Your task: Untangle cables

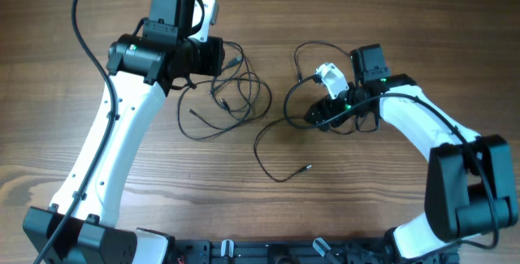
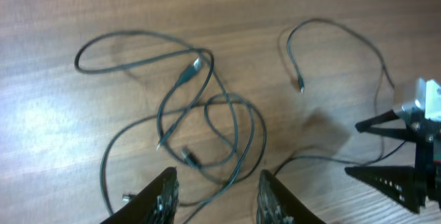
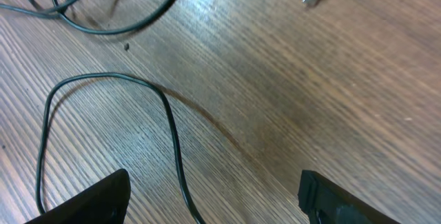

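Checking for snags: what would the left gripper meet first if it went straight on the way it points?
Probably the tangle of thin black cables just ahead of the left gripper, jaws open, though depth is unclear.

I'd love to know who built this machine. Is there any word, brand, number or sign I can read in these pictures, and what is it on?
No text can be read in any view.
left arm and right arm: plain white and black shells with no lettering visible, only small green lights.
cables: no print or tag visible.
table: bare wood grain, no label.
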Controlling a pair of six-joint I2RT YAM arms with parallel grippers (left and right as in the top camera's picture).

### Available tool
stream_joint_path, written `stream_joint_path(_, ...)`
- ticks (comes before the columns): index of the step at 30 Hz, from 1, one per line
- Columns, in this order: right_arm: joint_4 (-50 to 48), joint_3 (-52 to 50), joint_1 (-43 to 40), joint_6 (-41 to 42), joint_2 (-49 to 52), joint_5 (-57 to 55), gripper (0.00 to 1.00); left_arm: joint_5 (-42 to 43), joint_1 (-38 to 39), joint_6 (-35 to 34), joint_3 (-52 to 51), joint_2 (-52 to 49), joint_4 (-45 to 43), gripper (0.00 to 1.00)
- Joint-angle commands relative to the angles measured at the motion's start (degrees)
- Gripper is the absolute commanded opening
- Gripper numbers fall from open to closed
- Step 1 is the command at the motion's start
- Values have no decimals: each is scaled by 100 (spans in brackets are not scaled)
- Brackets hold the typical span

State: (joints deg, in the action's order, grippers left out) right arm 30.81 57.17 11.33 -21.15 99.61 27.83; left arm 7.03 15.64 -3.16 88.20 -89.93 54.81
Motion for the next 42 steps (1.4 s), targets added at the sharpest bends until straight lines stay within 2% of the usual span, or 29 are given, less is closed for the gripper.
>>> stream_joint_path(1,7,109,42,-116,144,238,80,-404,-15,-70,107,129,240,39)
stream_joint_path(9,138,83,46,-114,144,-214,79,-411,-15,-72,105,129,284,39)
stream_joint_path(19,223,66,319,33,321,-754,70,-391,-15,-72,107,129,291,40)
stream_joint_path(25,96,68,479,691,503,-1635,53,-391,-15,-72,107,129,291,40)
stream_joint_path(27,105,68,479,872,503,-1915,34,-391,-15,-72,105,129,291,40)
stream_joint_path(30,114,68,479,1152,503,-2371,12,-389,-15,-72,105,129,291,40)
stream_joint_path(32,116,72,479,1449,503,-2837,5,-389,-15,-72,105,129,289,41)
stream_joint_path(36,181,153,479,2931,490,-4651,5,-280,-15,-72,105,129,291,41)
stream_joint_path(42,223,181,479,3526,490,-5156,5,-216,-15,-72,105,129,291,43)
